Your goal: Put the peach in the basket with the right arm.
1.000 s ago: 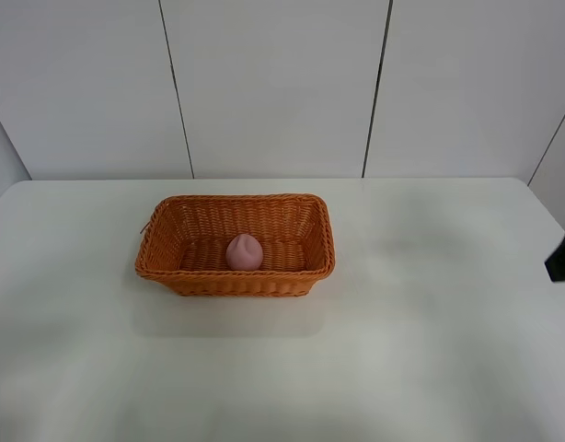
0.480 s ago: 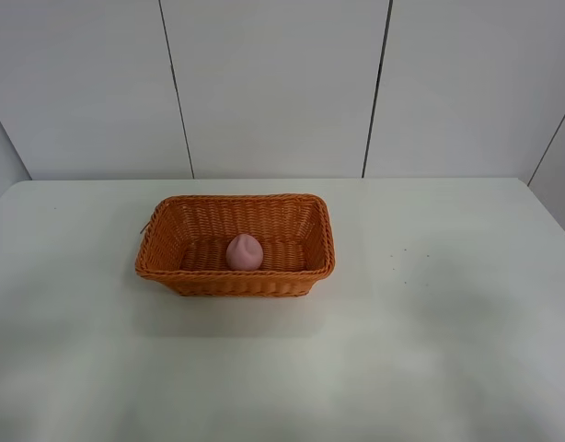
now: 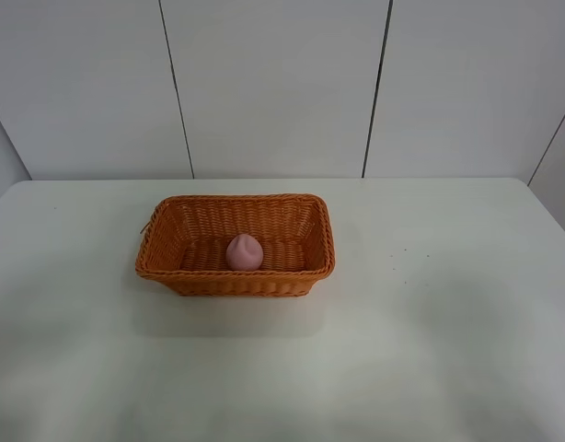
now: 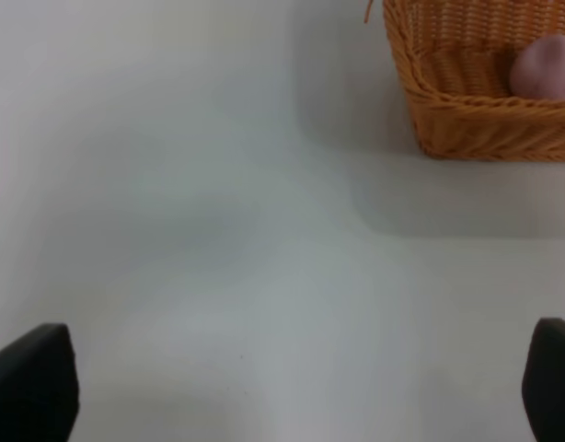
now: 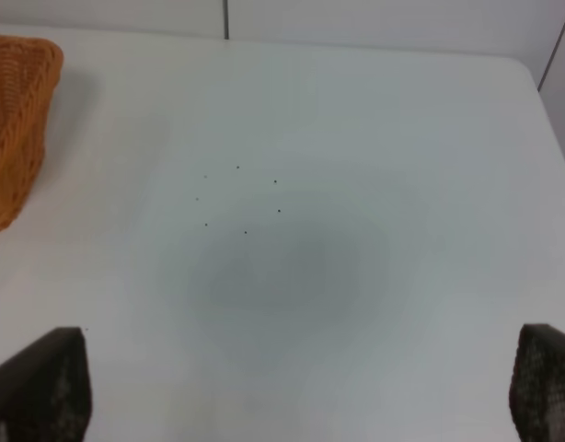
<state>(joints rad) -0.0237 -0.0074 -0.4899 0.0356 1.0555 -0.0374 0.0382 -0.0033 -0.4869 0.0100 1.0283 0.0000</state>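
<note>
Pink peach (image 3: 245, 251) lies inside the basket (image 3: 235, 278), at its 6 o'clock wall. Both tools, left (image 4: 282, 387) and right (image 5: 292, 387), are released and empty above the bench (image 3: 430, 350). The task looks finished; simply keep the right arm away.

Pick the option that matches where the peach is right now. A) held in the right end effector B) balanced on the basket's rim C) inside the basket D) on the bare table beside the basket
C: the peach sits on the floor of the basket, below its rim.
</note>
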